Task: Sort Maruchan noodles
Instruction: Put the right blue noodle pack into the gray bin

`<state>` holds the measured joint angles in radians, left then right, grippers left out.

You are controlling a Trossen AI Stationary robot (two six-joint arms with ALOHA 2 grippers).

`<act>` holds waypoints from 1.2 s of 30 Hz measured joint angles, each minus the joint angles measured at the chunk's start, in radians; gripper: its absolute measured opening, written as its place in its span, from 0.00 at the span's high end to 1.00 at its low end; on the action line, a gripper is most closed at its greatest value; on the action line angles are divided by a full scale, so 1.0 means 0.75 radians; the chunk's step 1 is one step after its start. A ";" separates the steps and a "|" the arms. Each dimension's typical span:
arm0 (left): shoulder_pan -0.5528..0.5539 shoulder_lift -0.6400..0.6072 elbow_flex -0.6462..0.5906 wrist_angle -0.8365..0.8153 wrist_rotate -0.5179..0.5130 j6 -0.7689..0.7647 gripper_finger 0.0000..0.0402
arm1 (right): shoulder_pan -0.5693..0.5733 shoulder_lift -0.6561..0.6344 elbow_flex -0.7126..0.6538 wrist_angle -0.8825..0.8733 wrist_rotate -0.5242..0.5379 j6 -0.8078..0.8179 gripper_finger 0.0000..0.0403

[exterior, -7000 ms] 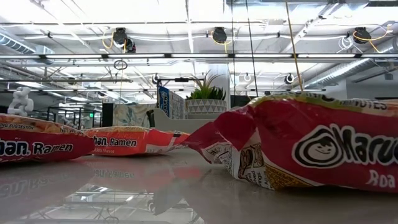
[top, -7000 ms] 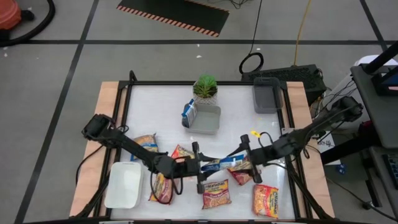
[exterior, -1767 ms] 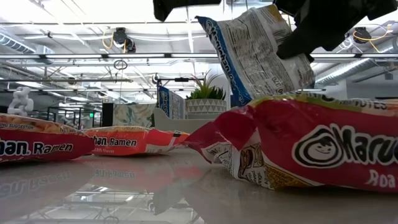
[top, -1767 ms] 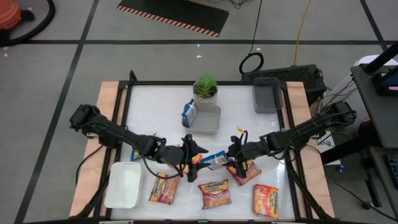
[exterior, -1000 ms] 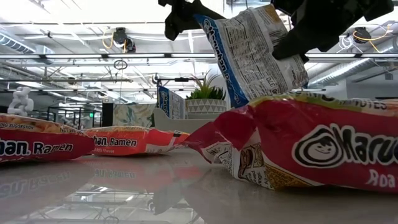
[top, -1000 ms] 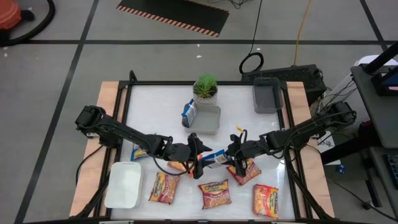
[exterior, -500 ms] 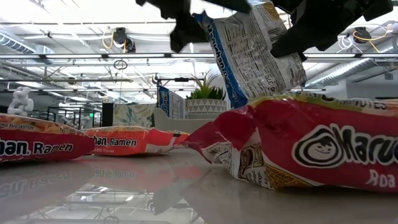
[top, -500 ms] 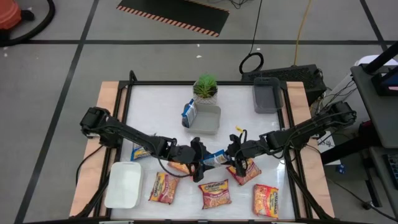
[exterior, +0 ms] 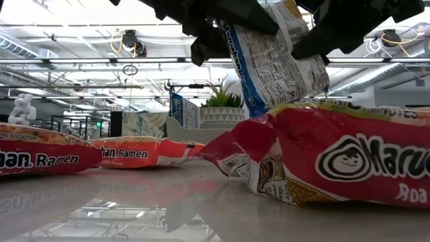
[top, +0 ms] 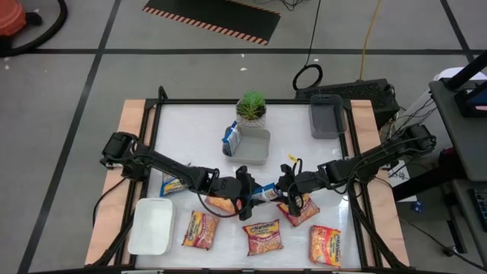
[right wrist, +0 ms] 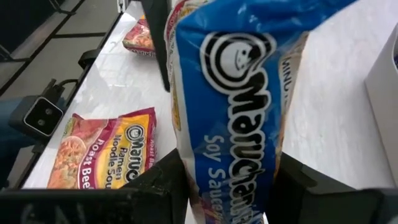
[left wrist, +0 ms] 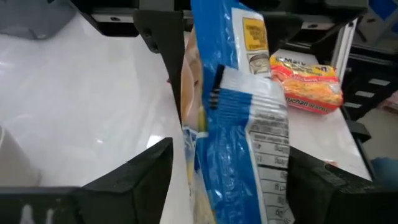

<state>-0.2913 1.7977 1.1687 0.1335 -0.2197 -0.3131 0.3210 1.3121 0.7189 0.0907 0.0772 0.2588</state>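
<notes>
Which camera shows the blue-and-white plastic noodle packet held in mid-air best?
The right wrist view: the blue-and-white plastic noodle packet fills it, printed front readable, between that arm's fingers. The left wrist view shows its back label, the low view its back from below, the high view a sliver.

The blue-white packet (right wrist: 239, 93) is glossy, crinkled plastic film with printed lettering, as are the orange-red packets (exterior: 144, 152) lying on the table (top: 198, 129). The table top is smooth, white and shiny enough to mirror the packets, with pale wood edges (top: 131, 122). The left hand (left wrist: 230, 180) and right hand (right wrist: 230, 186) look matt black plastic.
</notes>
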 joint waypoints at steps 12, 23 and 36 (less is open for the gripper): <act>0.014 0.000 0.000 -0.004 -0.006 0.043 0.68 | -0.002 0.000 0.000 -0.006 0.004 -0.022 0.64; 0.016 -0.003 0.002 -0.006 -0.019 0.049 0.68 | -0.008 -0.078 0.000 -0.014 0.043 -0.002 0.49; 0.016 -0.003 0.002 -0.005 -0.046 0.029 0.68 | 0.011 -0.492 0.001 -0.480 0.227 0.036 0.30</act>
<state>-0.2794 1.7958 1.1702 0.1294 -0.2545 -0.2914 0.3294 0.9430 0.7193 -0.2696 0.2472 0.2861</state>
